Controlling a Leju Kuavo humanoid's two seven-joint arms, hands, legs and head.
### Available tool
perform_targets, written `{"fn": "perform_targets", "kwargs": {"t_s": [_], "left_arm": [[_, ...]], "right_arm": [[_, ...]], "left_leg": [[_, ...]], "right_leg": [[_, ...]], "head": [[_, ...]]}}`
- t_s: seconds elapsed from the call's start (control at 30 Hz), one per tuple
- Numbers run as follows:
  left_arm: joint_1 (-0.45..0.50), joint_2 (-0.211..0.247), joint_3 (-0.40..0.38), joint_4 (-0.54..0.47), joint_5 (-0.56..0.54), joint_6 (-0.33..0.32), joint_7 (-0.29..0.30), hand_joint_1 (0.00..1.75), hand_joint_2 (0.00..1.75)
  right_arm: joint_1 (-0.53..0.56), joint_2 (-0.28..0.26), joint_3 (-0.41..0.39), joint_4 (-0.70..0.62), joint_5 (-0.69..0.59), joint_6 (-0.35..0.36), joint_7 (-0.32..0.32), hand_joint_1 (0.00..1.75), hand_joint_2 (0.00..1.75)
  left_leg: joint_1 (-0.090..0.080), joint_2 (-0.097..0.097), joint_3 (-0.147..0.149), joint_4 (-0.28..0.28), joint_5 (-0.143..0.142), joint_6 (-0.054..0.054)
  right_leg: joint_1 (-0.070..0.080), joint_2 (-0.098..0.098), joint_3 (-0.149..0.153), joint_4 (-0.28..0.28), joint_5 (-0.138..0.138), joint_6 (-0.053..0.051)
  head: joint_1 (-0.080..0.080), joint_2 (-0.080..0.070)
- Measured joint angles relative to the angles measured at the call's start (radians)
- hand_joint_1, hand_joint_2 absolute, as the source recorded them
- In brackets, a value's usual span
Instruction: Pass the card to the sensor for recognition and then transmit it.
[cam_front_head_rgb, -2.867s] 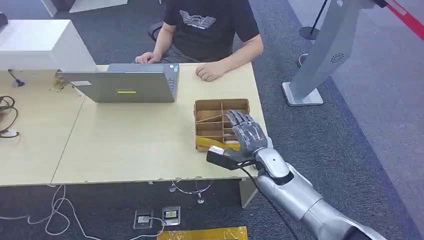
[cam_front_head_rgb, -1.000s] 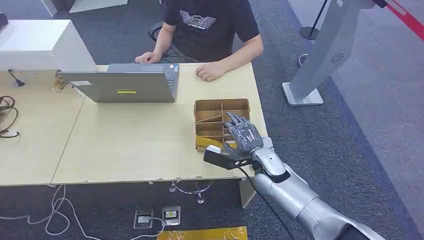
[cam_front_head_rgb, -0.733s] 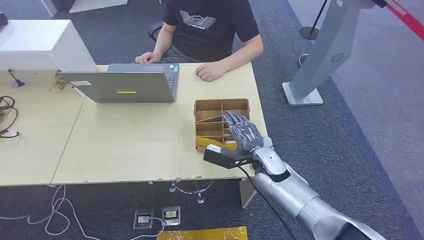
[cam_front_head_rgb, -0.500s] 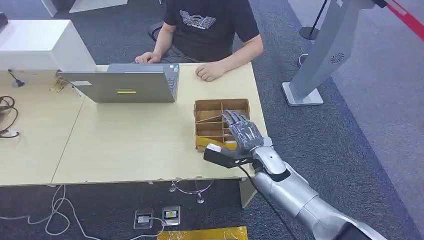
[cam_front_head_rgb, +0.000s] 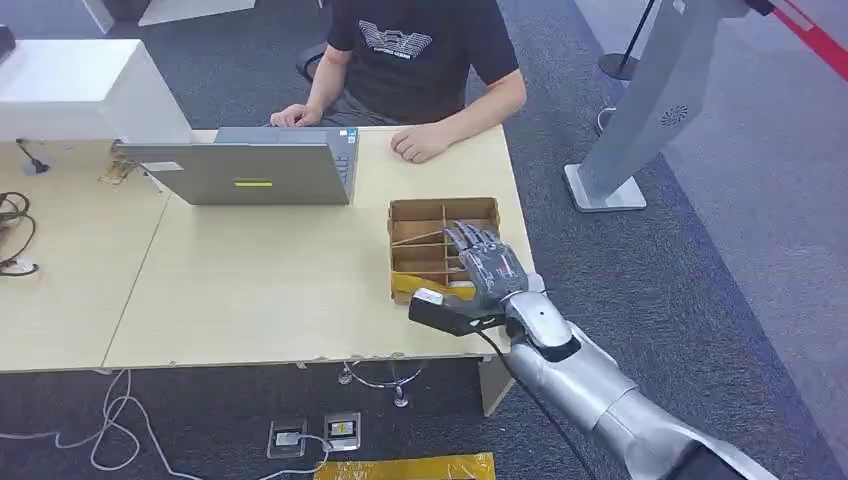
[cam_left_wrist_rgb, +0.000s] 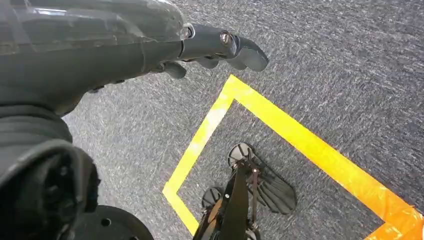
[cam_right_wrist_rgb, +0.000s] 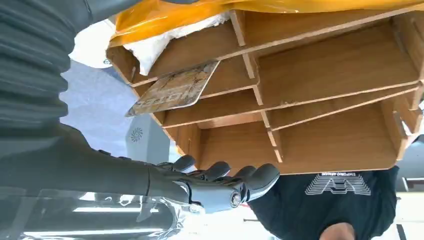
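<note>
The person's black T-shirt carries a white striped emblem with a line of small lettering beneath it, too small to read in the head view and upside down and blurred in the right wrist view. The card in the wooden box shows print, unreadable.

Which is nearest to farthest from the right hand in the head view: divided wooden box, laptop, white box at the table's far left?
From the right hand:
1. Divided wooden box, directly under the fingers, near the table's right edge.
2. Laptop, further left and toward the seated person, mid-table.
3. White box, at the far left corner, farthest.
</note>
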Motion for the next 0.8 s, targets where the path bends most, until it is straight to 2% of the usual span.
{"fn": "perform_targets", "kwargs": {"t_s": [0.43, 0.47, 0.5, 0.8], "left_arm": [[0.0, 0.0, -0.002, 0.0, 0.0, 0.0, 0.0, 0.0, 0.0], [0.0, 0.0, -0.003, 0.0, 0.0, 0.0, 0.0, 0.0, 0.0], [0.0, 0.0, -0.003, 0.0, 0.001, 0.0, 0.0, 0.0, 0.0], [0.0, 0.0, -0.005, 0.0, 0.004, 0.001, 0.0, 0.0, 0.0]], "right_arm": [[-0.004, 0.0, 0.0, 0.029, 0.009, 0.002, 0.004, 0.0, 1.75], [-0.004, 0.0, 0.0, 0.031, 0.01, 0.002, 0.006, 0.77, 1.75], [-0.004, 0.0, 0.0, 0.033, 0.012, 0.002, 0.008, 1.75, 1.75], [-0.006, 0.0, 0.0, 0.034, 0.011, -0.006, 0.009, 1.75, 1.75]], "left_leg": [[0.0, 0.0, 0.0, 0.0, 0.0, 0.0], [0.0, 0.0, 0.0, 0.0, 0.0, 0.0], [0.0, 0.0, 0.0, 0.0, 0.0, 0.0], [0.0, 0.0, 0.0, 0.0, 0.0, 0.0]], "right_leg": [[0.0, 0.0, 0.0, 0.0, 0.0, 0.0], [0.0, 0.0, 0.0, 0.0, 0.0, 0.0], [0.0, 0.0, 0.0, 0.0, 0.0, 0.0], [0.0, 0.0, 0.0, 0.0, 0.0, 0.0]], "head": [[0.0, 0.0], [0.0, 0.0], [0.0, 0.0], [0.0, 0.0]]}}
